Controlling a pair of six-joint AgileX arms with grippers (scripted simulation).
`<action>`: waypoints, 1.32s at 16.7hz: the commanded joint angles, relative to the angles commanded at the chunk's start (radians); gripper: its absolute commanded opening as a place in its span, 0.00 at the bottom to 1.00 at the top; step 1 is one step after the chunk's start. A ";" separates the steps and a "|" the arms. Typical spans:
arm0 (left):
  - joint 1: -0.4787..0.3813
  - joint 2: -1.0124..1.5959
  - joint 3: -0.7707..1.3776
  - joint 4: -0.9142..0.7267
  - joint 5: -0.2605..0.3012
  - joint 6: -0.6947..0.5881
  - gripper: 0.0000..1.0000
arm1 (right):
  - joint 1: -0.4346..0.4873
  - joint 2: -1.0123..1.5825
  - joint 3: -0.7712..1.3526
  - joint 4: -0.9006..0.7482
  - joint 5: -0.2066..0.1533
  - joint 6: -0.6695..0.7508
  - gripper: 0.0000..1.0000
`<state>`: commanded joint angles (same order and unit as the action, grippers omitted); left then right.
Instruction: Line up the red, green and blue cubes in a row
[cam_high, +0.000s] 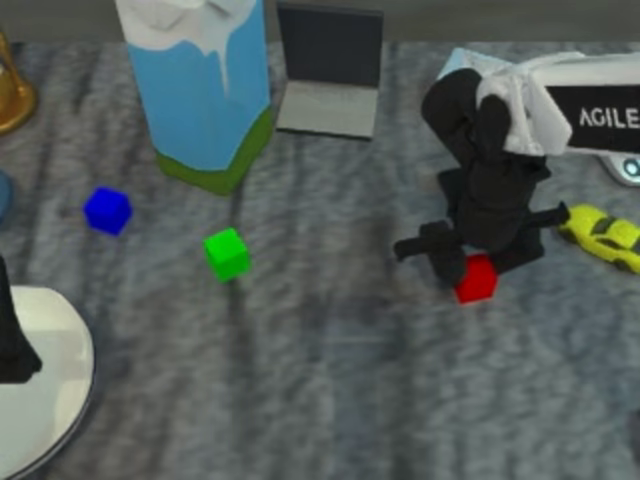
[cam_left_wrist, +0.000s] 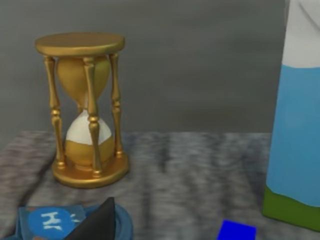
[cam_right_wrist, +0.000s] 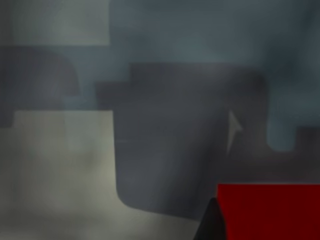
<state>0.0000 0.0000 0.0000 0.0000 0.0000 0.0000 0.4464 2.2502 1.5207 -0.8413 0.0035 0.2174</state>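
A: While the right arm is reaching down over the table's right half, its right gripper (cam_high: 470, 268) is sitting directly over the red cube (cam_high: 476, 279). Top view is hiding the fingertips behind the black wrist body, so I cannot tell how wide the jaws are standing or whether they are gripping the cube.

B: Right wrist view helping?

A: Not much. It is showing a flat matte red face (cam_right_wrist: 270, 210) filling one corner, with a dark finger (cam_right_wrist: 212, 222) just beside its edge. Contact is not readable.

B: Other cubes?

A: Green cube (cam_high: 227, 253) is lying left of centre, blue cube (cam_high: 107, 210) further left and slightly back. Both are plain, sharp-edged, matte, well apart from each other and from red. The tabletop (cam_high: 330, 380) is looking like grey, streaky fabric.

B: Clutter?

A: Tall blue-and-white carton (cam_high: 205, 90) with a green base is standing behind the green cube. Laptop (cam_high: 330, 70) is sitting open at the back edge. Yellow toy car (cam_high: 603, 235) is lying near the gripper on its right. Brass-coloured hourglass (cam_left_wrist: 85, 110) is standing at the back left corner.

B: Room?

A: Front half of the cloth is lying open between green and red.

B: Left arm?

A: Left gripper (cam_high: 12, 345) is parked at the left edge; cannot tell its opening.
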 joint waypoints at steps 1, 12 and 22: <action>0.000 0.000 0.000 0.000 0.000 0.000 1.00 | 0.000 0.000 0.000 0.000 0.000 0.000 0.00; 0.000 0.000 0.000 0.000 0.000 0.000 1.00 | 0.006 -0.126 0.167 -0.253 0.007 -0.007 0.00; 0.000 0.000 0.000 0.000 0.000 0.000 1.00 | 0.133 0.024 0.399 -0.379 0.015 0.198 0.00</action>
<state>0.0000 0.0000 0.0000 0.0000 0.0000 0.0000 0.5789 2.2743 1.9194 -1.2200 0.0182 0.4152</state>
